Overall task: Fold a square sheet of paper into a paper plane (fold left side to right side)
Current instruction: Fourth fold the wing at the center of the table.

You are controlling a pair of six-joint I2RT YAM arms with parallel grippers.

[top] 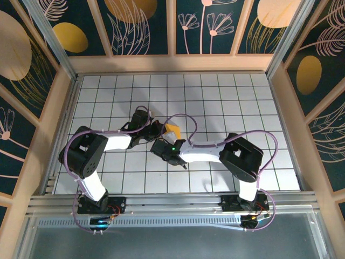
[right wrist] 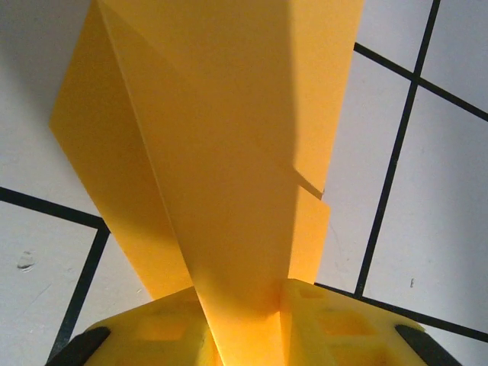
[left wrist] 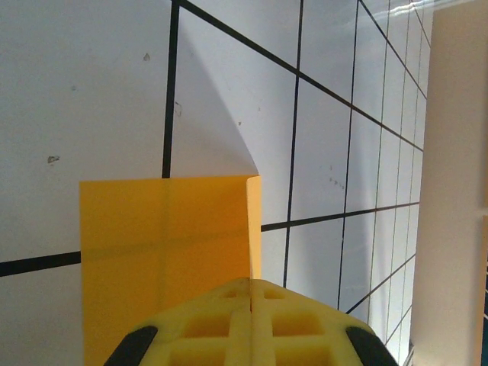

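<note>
The sheet of paper (top: 172, 129), thin and orange-yellow, sits over the middle of the table (top: 226, 102), a white surface ruled with black grid lines. Both arms stretch to that middle. The left arm (top: 116, 142) comes from the table's near left and the right arm (top: 202, 151) from its near right, and their tips meet at the paper. A small green light (top: 173, 147) glows on the right arm's wrist, just on the near side of the table's middle. Purple cables (top: 190, 123) loop over both arms.

In the left wrist view the left gripper (left wrist: 250, 297) has its two yellow fingers (left wrist: 171, 339) pressed tight together, with only a thin seam between them. A narrow upright fold of the paper runs down into that seam, so the jaws are pinched on the paper. The rest of the sheet spreads flat to the left of the fold, and the table's grid lines show faintly through it.

In the right wrist view the right gripper (right wrist: 240, 320) stands narrow, its yellow fingers a little apart. A folded band of the paper passes up through the gap, with creased layers fanning out above the table. Whether these fingers press on the paper cannot be told.
</note>
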